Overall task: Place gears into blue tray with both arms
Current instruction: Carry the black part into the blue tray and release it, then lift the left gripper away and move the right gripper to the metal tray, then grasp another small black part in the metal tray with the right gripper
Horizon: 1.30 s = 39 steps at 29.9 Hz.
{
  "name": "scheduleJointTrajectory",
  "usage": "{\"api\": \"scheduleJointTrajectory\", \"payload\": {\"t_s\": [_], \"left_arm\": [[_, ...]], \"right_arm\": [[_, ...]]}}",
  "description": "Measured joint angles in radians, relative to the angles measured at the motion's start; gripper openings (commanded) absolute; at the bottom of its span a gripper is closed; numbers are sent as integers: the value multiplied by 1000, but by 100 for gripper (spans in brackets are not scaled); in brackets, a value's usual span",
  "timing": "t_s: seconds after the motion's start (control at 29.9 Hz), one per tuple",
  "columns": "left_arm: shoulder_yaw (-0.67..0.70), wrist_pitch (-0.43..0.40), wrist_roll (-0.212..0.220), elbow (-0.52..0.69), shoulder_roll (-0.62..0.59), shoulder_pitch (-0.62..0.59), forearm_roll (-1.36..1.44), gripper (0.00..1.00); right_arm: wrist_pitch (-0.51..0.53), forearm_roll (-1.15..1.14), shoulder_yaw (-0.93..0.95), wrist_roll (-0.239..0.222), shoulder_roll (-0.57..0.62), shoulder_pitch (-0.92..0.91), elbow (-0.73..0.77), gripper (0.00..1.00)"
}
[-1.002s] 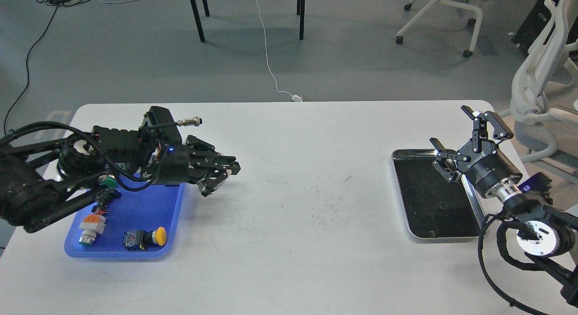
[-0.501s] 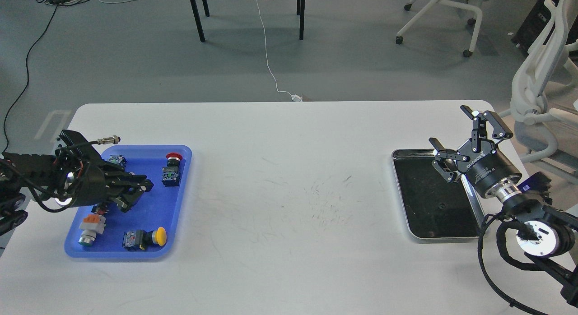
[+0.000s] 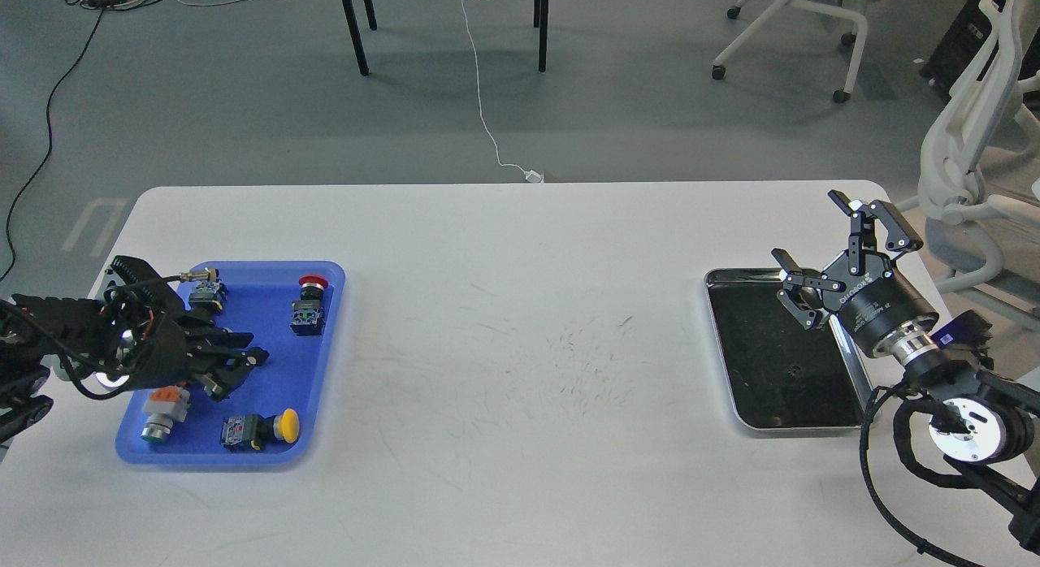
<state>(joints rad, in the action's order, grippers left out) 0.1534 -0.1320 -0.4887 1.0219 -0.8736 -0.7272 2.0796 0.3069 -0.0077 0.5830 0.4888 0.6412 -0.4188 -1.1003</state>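
The left gripper hangs over the blue tray – jaws too dark to tell. The right gripper is spread wide, empty, above the metal tray, where no gear waits.

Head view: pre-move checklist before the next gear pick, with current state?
1. Gear left to pick: not ok, no gear shows in the metal tray.
2. Right gripper open: ok, fingers spread, above the metal tray's far end.
3. Left gripper empty: cannot tell, fingers dark.
4. Left gripper out of the blue tray: not ok, it hangs over its left half.
5. Gears already in the blue tray: cannot tell, only push-button switches show.
6. Path across the table: ok.
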Motion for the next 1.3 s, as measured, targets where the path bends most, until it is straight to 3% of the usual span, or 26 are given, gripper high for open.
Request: {"api": "scheduleJointTrajectory", "payload": {"t_s": [0.13,0.3,0.5,0.67,0.8,0.93,1.14,1.3], "left_arm": [[40,0,0,4,-9,0,-5,91],[231,22,0,95,-3,0,-119,96],[323,36,0,211,92,2,-653,98],[386,37,0,253,207,79,-1178,98],[584,28,0,249,342,233,-1324,98],[740,13,2,245,456,360,-1342,98],[781,-39,14,245,509,419,-1343,98],[783,-50,16,245,511,423,-1342,98]], "right_arm": [[0,0,1,0,0,0,0,97],[1,0,3,0,8,-4,-1,97],[4,-16,-1,0,15,-12,-2,97],[7,-119,-2,0,36,-17,-8,97],[9,-284,-10,0,104,-31,-44,98],[11,-597,-70,0,227,-94,-96,98],[15,-1093,-309,0,369,-345,-118,99],[82,-1357,-623,0,387,-640,-118,99]]}}
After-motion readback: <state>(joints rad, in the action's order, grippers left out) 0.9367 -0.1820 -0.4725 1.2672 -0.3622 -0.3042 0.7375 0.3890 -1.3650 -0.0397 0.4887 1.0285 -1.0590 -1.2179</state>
